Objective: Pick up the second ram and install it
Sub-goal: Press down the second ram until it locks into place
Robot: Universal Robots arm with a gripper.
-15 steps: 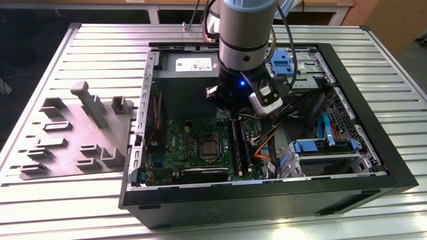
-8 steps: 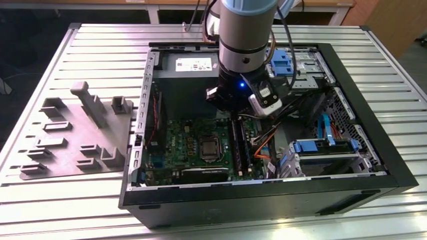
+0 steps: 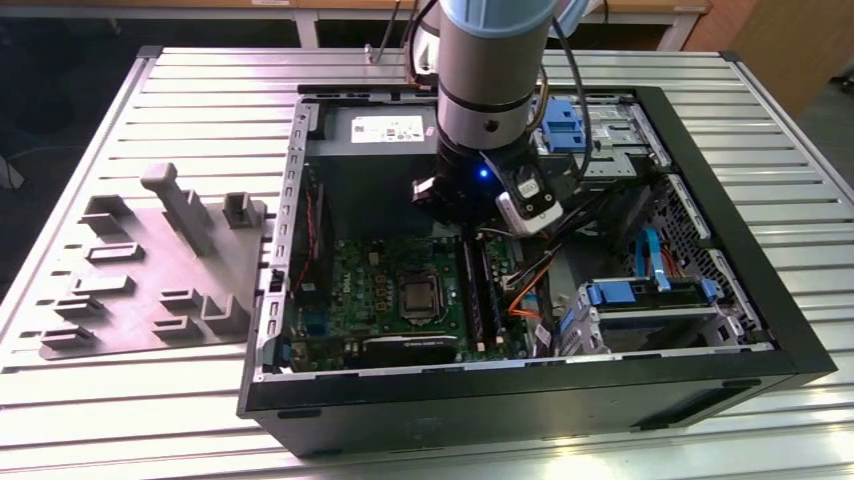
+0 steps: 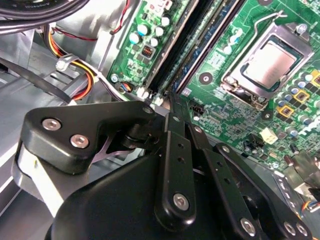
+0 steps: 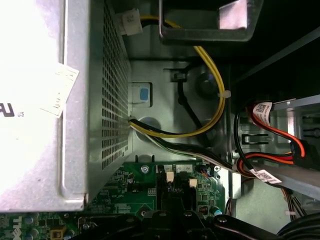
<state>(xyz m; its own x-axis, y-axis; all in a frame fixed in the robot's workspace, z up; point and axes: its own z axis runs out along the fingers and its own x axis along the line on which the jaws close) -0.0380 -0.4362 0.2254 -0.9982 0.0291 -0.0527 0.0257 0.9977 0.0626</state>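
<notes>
— How much room does the arm have inside the case?

— Little. The gripper hangs low over the far end of the memory slots. The grey power supply sits just beyond it on the far side. Toward the exterior view's right, a bundle of cables crowds in beside the slots. Past them stands the drive cage with blue tabs. Toward the exterior view's left, the board is flatter around the processor socket.

— And the fingers?

— Drawn together to a narrow tip just off the white slot latches. I cannot tell whether the tip touches anything.

— Where is the second ram?

— On edge in the slot bank, on the side of the processor socket toward the exterior view's right. It runs near to far along the motherboard.

— How does it look?

— A long, thin strip with a bluish-green board showing between black slot walls. Another dark strip lies right alongside it. In the exterior view I cannot tell the two apart.

— Anything outside the case?

— A grey moulded fixture on the slatted table, toward the exterior view's left.
</notes>
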